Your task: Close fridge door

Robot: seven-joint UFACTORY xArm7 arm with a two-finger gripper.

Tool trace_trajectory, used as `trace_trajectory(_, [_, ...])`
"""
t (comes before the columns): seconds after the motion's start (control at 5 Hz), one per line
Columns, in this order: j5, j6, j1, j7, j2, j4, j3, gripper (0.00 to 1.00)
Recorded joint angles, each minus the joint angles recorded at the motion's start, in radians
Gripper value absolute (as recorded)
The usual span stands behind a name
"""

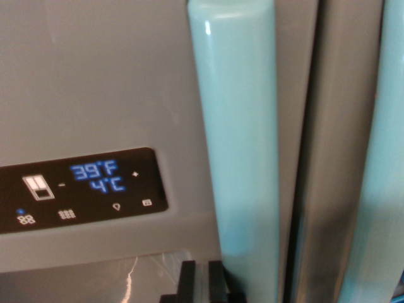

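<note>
The gripper (203, 282), its dark fingers parted with nothing between them, sits at the frame's bottom edge just left of the upright teal handle (237, 145) on the grey fridge door (95, 76); handle axis vertical

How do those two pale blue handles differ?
The left handle shows at full width with a bright glint near its top; the right handle is cut off by the picture's edge. The left one lies beside the display; the right one lies past the door gap. Both are turquoise, glossy and upright.
</note>
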Motion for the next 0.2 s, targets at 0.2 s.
trace_trajectory(0.2, [0.0, 0.0, 0.0, 0.0, 0.0, 0.0, 0.0, 1.0])
